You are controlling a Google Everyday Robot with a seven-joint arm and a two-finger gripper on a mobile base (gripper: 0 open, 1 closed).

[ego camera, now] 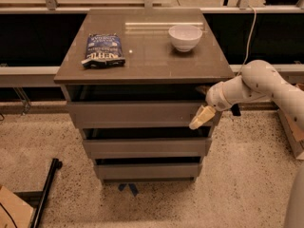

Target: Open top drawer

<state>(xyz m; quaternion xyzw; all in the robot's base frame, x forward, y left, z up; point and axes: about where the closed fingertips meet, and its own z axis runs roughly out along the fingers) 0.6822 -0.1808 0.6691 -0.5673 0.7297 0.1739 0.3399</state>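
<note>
The top drawer (135, 114) is the uppermost of three grey-brown flat fronts under the brown cabinet top. A dark gap shows above its panel, so it stands pulled out a little. My gripper (203, 109) comes in from the right on a white arm and sits at the drawer's right end, near the upper corner of the front panel. One cream-coloured finger (201, 118) lies over the panel's right edge; the other reaches into the dark gap above it.
On the cabinet top (147, 61) lie a blue snack bag (103, 50) at the left and a white bowl (185, 36) at the back right. Two lower drawers (146, 147) sit below. A black bar (46, 191) lies on the speckled floor at the lower left.
</note>
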